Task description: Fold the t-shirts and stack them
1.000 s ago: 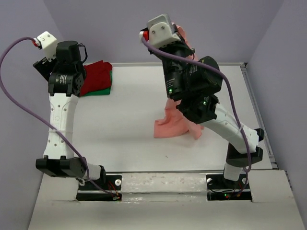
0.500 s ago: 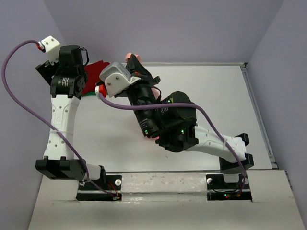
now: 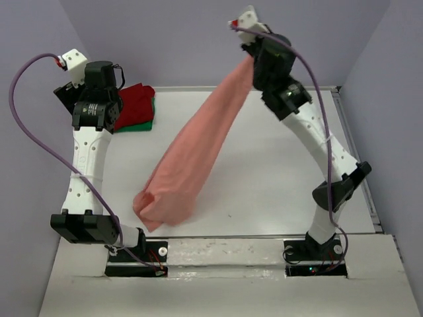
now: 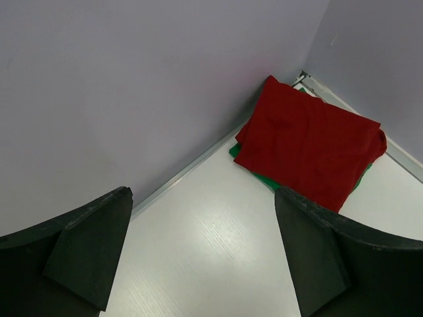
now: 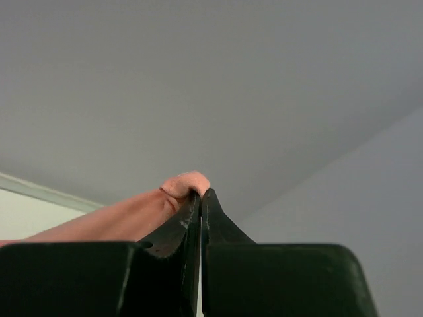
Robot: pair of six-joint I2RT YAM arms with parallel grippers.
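My right gripper [image 3: 252, 56] is raised high at the back, shut on an edge of the salmon-pink t-shirt [image 3: 193, 158]. The cloth streams in a long band down and left, its bunched end near the table's front. In the right wrist view the jaws [image 5: 200, 195] pinch a fold of the pink t-shirt [image 5: 132, 214] in the air. The dark red t-shirt [image 3: 132, 105] lies folded on the green t-shirt [image 3: 151, 120] at the back left. My left gripper [image 4: 205, 224] hovers open high above the table, well away from that stack; the red t-shirt [image 4: 307, 145] and a green edge [image 4: 261, 175] show ahead.
The white table [image 3: 277, 185] has a raised rail along its right edge [image 3: 357, 165] and back edge. Purple walls close in on three sides. Both arm bases sit at the near edge, with purple cables looping from each wrist.
The right arm has swung from higher over the table's back middle down to the back right, pulling the pink t-shirt out into a long stretched band. The left arm has barely moved.
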